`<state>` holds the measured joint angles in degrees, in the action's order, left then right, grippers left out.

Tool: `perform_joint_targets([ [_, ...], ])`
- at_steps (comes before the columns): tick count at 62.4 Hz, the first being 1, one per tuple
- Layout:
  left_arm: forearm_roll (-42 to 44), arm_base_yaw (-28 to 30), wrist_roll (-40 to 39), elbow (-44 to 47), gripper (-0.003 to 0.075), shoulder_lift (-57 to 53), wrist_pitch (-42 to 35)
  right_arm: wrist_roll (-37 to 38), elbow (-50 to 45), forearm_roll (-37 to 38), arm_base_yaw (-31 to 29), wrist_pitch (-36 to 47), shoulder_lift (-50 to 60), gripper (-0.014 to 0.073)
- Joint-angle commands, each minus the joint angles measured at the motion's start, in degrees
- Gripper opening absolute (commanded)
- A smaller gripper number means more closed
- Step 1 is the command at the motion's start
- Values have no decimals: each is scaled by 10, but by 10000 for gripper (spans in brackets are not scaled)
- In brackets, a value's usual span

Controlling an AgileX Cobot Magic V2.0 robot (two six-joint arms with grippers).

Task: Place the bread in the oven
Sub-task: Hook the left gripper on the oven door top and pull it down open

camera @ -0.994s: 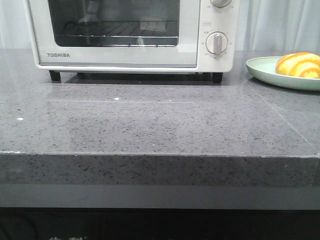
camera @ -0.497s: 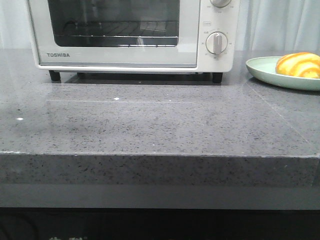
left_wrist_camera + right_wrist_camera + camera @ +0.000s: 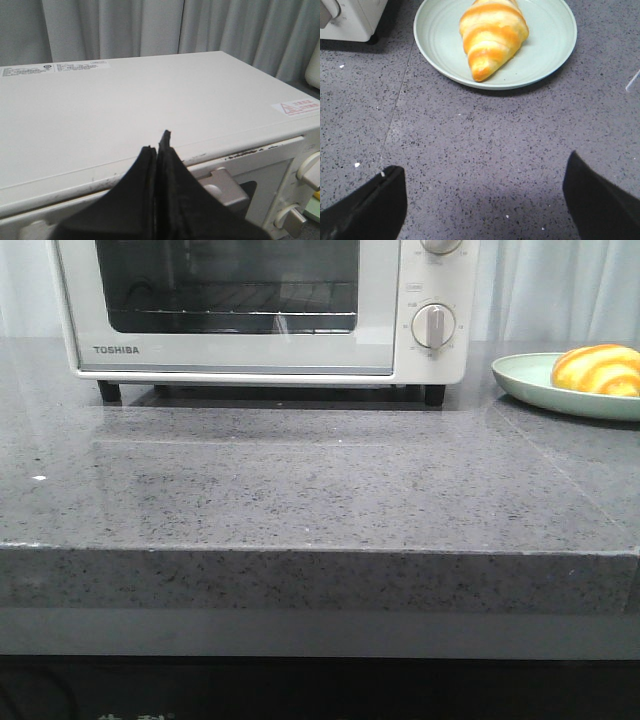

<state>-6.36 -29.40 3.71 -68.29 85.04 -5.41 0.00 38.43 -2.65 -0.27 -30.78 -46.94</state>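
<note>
Bread (image 3: 492,37) sits on a pale green plate (image 3: 547,47) at the far right of the grey stone counter (image 3: 320,490), to the right of the oven (image 3: 260,310) and apart from it. My right gripper (image 3: 485,195) hangs over the counter on the near side of the plate, fingers spread wide, with nothing between them. My left gripper (image 3: 157,150) is up above the oven's white top, fingers pressed together and holding nothing.

As I judge it, the door comes first — it is closed, the glass window flush in its frame, so the roll has nowhere to go yet. My left fingers are near the grey handle (image 3: 227,187) at the door's top edge (only partly seen past my own fingers). I would part them, hook the handle squarely at its middle, and pull out and down along the door's arc, so the light oven does not skid on its black feet.

For the roll itself, I would bring my right gripper in low over the plate's rim and close across the thick middle, not the tapered tip.

It is a croissant shape — glossy golden yellow with orange-brown stripes, its point toward the near rim. That shine suggests a slick surface, so a gentle, centred squeeze seems wise.
</note>
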Motion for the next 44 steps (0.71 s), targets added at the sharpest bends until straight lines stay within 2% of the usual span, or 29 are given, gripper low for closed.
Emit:
perform_joint_targets([
  [1, 1, -4, 0, -34, -18, 0, -46, 0, 21, 5, 0, 36, 1, 643],
  [10, 1, -4, 0, -36, -18, 9, -27, 0, 21, 5, 0, 36, 1, 643],
  [44, 1, -30, 0, -36, -18, -9, 220, 0, 21, 5, 0, 36, 1, 643],
])
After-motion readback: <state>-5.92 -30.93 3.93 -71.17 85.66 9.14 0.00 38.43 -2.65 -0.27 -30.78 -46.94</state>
